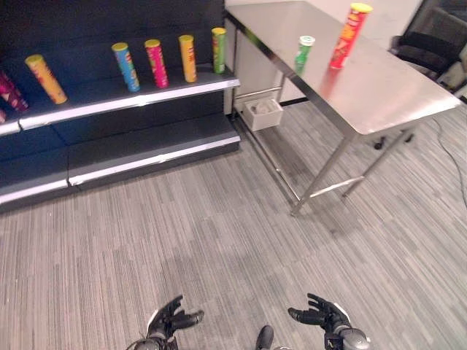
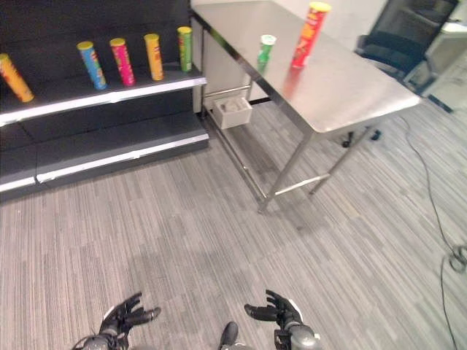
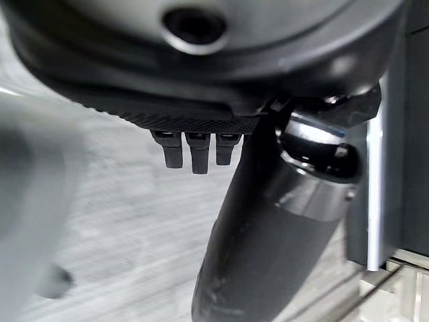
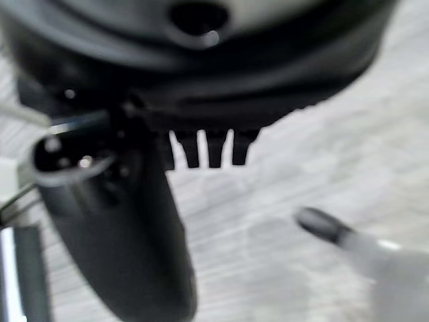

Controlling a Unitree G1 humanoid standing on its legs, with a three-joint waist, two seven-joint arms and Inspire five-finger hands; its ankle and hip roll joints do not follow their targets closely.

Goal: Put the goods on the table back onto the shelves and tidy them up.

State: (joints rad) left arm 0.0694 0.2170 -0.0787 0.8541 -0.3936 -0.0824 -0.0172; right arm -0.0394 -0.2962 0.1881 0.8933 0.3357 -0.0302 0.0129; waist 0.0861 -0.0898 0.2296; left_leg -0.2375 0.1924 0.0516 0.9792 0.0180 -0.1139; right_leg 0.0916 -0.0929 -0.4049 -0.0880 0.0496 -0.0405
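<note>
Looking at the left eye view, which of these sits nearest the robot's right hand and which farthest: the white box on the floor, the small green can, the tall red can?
From the right hand:
1. White box, on the floor between the shelf and the table legs.
2. Small green can, upright on the steel table, near its front edge.
3. Tall red can, upright further back on the table.

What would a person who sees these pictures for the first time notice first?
Probably the row of colourful cans standing upright on the dark shelf at upper left. Next, the steel table at upper right, bearing a tall red can and a short green can. At the bottom, the left robot hand and right robot hand hang empty over the grey floor.
</note>
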